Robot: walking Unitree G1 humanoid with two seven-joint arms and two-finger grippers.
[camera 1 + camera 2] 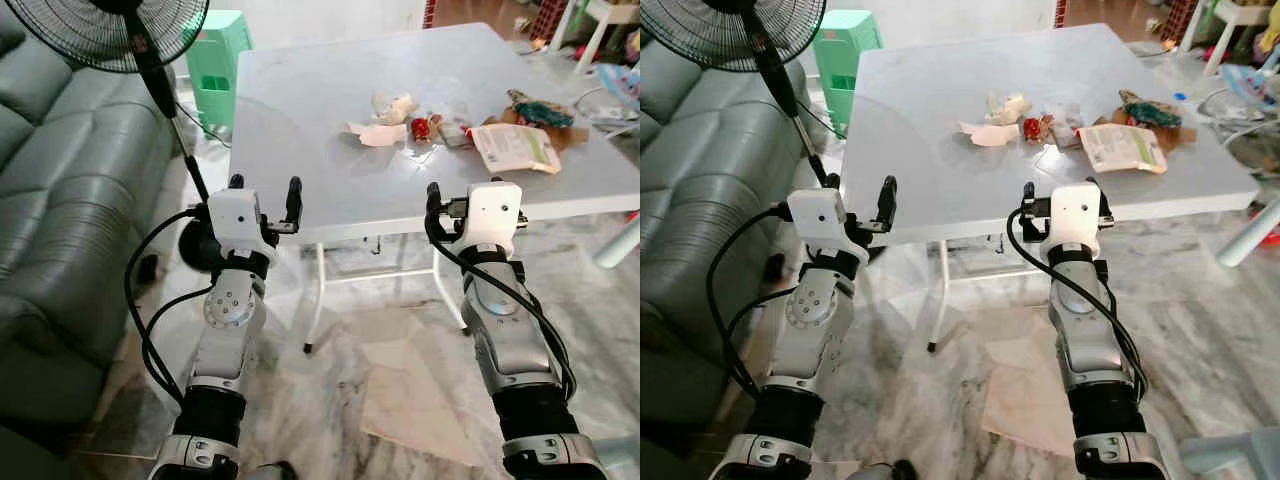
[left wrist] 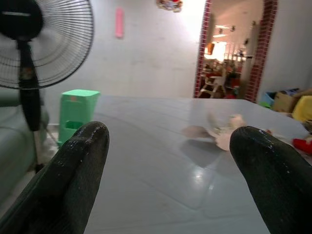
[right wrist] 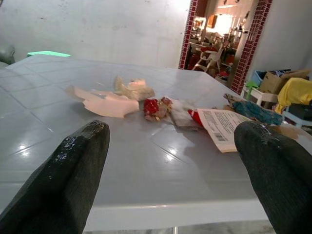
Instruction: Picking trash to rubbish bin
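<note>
- A white square table (image 1: 300, 150) is seen in the upper middle of the head views, on a marbled floor, with a grey sofa (image 1: 70, 200) along the left edge, a standing fan (image 1: 110, 30) at upper left and a green stool (image 1: 215, 65) behind the table's far left corner.
- The trash is gathered on the table's far right part, upper right of centre in the frame: a pale flat paper scrap (image 1: 378, 133), a crumpled wad (image 1: 393, 106) just behind it, a red wrapper (image 1: 424, 127), a printed packet (image 1: 515, 146) and a colourful wrapper (image 1: 540, 108) furthest right.
- No rubbish bin can be identified for certain.
- The right gripper (image 3: 170, 170) is held at the table's near edge with its fingers spread wide and nothing between them; the trash lies straight ahead and slightly above it in the frame.
- The left gripper (image 2: 168, 170), likewise wide and empty, is held at the near left corner, with the litter well off to its right.
- The right arm is judged the nearer; a forward reach across the tabletop is what the pickup appears to call for.
- The packet's long axis runs roughly away from the robot.
</note>
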